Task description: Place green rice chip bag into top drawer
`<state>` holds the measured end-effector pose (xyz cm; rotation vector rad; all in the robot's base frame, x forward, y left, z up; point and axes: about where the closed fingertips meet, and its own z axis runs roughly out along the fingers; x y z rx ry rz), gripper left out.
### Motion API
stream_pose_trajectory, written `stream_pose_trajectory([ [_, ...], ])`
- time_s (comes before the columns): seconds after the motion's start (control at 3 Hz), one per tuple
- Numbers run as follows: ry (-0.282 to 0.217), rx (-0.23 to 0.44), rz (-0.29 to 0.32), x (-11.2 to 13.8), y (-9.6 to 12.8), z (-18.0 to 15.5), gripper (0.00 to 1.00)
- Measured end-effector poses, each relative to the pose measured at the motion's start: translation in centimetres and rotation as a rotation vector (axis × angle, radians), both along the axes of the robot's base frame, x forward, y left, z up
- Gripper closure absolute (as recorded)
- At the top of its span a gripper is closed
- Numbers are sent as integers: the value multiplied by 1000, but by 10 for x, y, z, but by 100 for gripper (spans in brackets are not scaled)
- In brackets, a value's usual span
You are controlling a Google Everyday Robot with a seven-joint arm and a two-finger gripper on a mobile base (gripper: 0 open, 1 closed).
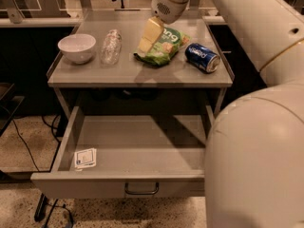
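Note:
The green rice chip bag [167, 45] lies flat on the grey tabletop [128, 72], right of centre. My gripper [145, 43] hangs from the white arm at the top of the view and reaches down over the bag's left edge, well above it. The top drawer [142, 141] below the tabletop is pulled wide open. It holds only a small white card [85, 158] at its front left. Its dark bar handle [141, 190] shows on the front panel.
A white bowl [77, 46] and a clear plastic bottle [110, 46] on its side are on the left of the tabletop. A blue soda can [203, 57] lies on its side just right of the bag. My arm's white body [256, 165] fills the right foreground. Cables trail on the floor at left.

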<state>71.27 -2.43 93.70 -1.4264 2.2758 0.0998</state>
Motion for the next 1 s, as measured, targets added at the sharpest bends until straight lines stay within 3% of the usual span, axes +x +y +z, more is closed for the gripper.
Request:
stream_pose_trajectory([
  [0.67,-43,-16,7,49,24,-8,0],
  [1.0,-35,-50,-7,68,21,-23,0],
])
